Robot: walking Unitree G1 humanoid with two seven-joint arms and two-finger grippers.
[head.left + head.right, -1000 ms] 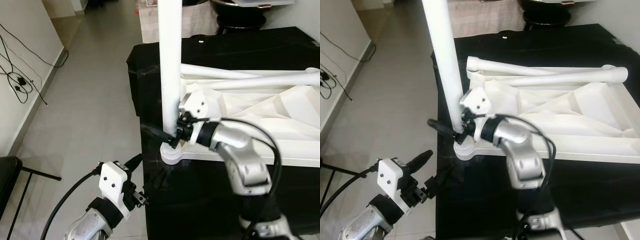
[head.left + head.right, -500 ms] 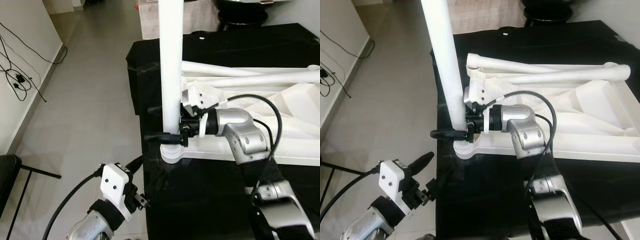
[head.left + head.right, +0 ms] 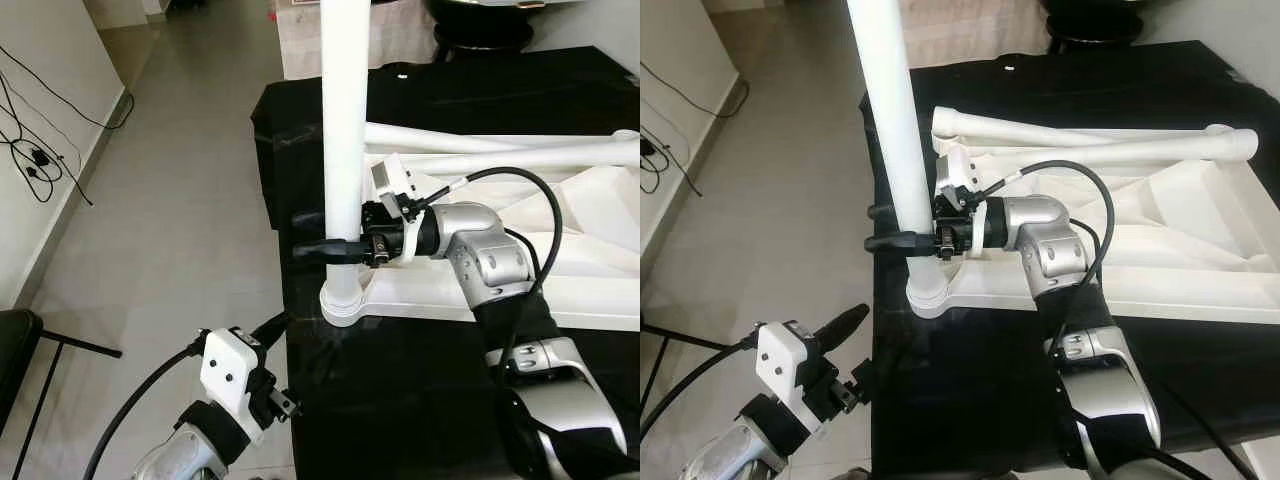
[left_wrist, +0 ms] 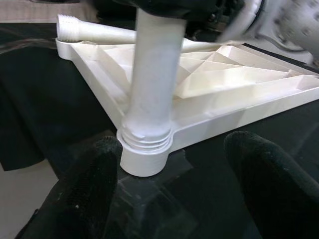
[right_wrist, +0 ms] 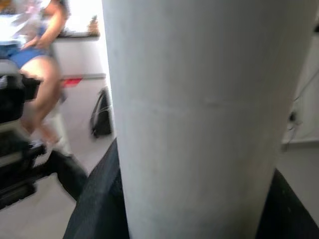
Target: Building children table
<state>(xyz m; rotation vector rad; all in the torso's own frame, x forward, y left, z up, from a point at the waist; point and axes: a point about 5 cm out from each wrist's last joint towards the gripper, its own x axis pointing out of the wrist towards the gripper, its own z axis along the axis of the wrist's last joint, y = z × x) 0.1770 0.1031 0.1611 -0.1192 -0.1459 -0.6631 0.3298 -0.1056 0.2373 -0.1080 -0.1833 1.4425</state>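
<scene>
The right gripper [image 3: 335, 247] clamps the upright white table leg [image 3: 343, 150] above its corner socket [image 3: 341, 305]; right eye: upturned tabletop [image 3: 1160, 240] behind it; left wrist: left gripper [image 4: 172, 189], fingers [image 4: 87, 186] spread and empty, faces the socket; right wrist: leg between the fingers

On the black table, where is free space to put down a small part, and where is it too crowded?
Bare black cloth lies between the white tabletop and the table's near edge, and behind the two loose legs at the far side. The corner socket is crowded: the right gripper clamps the upright leg there, and the left gripper hovers open just off the near-left edge.
</scene>
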